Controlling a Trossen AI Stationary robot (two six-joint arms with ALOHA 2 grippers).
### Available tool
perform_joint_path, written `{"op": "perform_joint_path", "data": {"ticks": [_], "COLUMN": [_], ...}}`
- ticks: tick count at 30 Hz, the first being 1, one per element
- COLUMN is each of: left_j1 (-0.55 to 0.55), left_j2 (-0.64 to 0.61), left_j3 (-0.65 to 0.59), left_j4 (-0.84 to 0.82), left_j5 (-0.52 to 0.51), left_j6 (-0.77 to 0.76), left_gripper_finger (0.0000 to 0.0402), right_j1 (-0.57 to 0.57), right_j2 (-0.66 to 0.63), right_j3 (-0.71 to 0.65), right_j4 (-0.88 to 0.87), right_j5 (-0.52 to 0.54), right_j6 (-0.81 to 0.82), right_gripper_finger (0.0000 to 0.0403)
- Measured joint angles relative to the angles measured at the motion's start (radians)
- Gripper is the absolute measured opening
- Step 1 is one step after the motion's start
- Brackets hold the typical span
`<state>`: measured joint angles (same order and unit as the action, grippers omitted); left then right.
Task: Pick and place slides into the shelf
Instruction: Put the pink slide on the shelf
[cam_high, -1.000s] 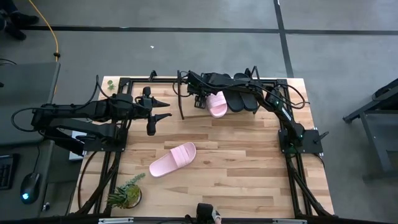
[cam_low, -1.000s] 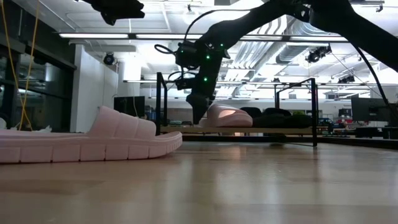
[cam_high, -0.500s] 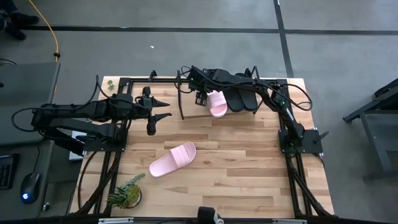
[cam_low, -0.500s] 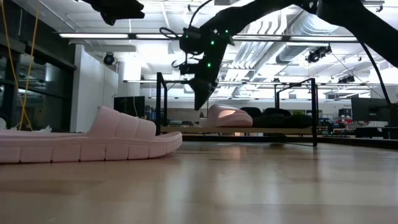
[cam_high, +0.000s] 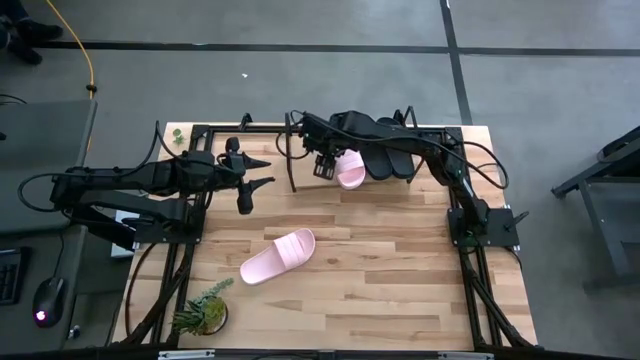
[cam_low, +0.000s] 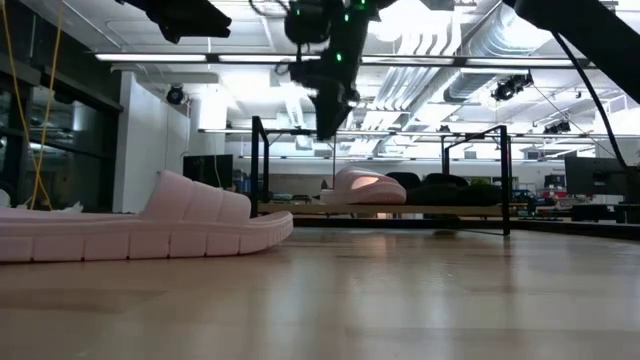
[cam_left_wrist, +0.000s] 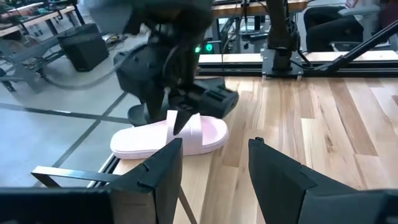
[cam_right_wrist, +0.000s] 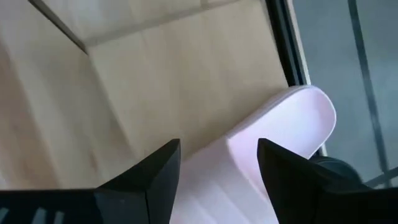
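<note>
One pale pink slide (cam_high: 349, 168) rests sole-down on the shelf's wooden board (cam_low: 450, 210), next to two black slides (cam_high: 386, 160). The second pink slide (cam_high: 278, 255) lies sole-down on the table near its middle. My right gripper (cam_high: 322, 165) hangs open above the left end of the shelved pink slide (cam_right_wrist: 280, 143) and touches nothing; in the low view this gripper (cam_low: 328, 125) is well above the slide (cam_low: 365, 186). My left gripper (cam_high: 265, 172) waits open at the table's left side, pointing toward the shelf.
A potted plant (cam_high: 205, 310) stands at the table's near left corner. The shelf's black end hoop (cam_high: 291, 170) stands just left of my right gripper. A black frame (cam_high: 200, 135) borders the table. Bare wood lies between the shelf and the loose pink slide.
My right gripper has risen up and sideways from the left end of the pink slide on the shelf. The slide stays flat on the board where it was.
</note>
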<state>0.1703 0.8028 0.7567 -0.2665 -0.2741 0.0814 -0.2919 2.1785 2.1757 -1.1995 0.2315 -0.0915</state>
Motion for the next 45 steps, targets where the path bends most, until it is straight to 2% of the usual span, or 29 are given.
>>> {"op": "perform_joint_path", "data": {"ticks": [4, 12, 17, 26, 29, 35, 45], "left_j1": [0.000, 0.000, 0.000, -0.001, -0.018, -0.121, -0.248], "left_j2": [0.000, 0.000, 0.000, 0.000, 0.000, 0.000, 0.000], "left_j3": [0.000, 0.000, 0.000, 0.000, 0.000, 0.000, 0.000], "left_j4": [0.000, -0.073, -0.109, -0.217, -0.255, -0.278, -0.286], "left_j5": [0.000, 0.000, 0.005, 0.235, 0.278, 0.275, 0.147], "left_j6": [-0.008, -0.008, -0.008, -0.062, -0.093, -0.149, -0.221], "left_gripper_finger": [0.0168, 0.0168, 0.0168, 0.0168, 0.0168, 0.0168, 0.0168], "right_j1": [0.044, 0.137, 0.211, 0.343, 0.378, 0.437, 0.498], "right_j2": [0.001, 0.000, 0.001, 0.001, 0.001, 0.006, 0.053], "right_j3": [0.045, 0.059, 0.051, 0.051, 0.051, 0.051, 0.050], "right_j4": [-0.038, -0.042, -0.063, -0.049, -0.012, 0.087, 0.168], "right_j5": [-0.009, -0.133, -0.140, -0.126, -0.125, -0.120, -0.122], "right_j6": [0.051, 0.112, 0.120, 0.145, 0.145, 0.144, 0.191], "right_gripper_finger": [0.0204, 0.0204, 0.0204, 0.0204, 0.0204, 0.0204, 0.0204]}}
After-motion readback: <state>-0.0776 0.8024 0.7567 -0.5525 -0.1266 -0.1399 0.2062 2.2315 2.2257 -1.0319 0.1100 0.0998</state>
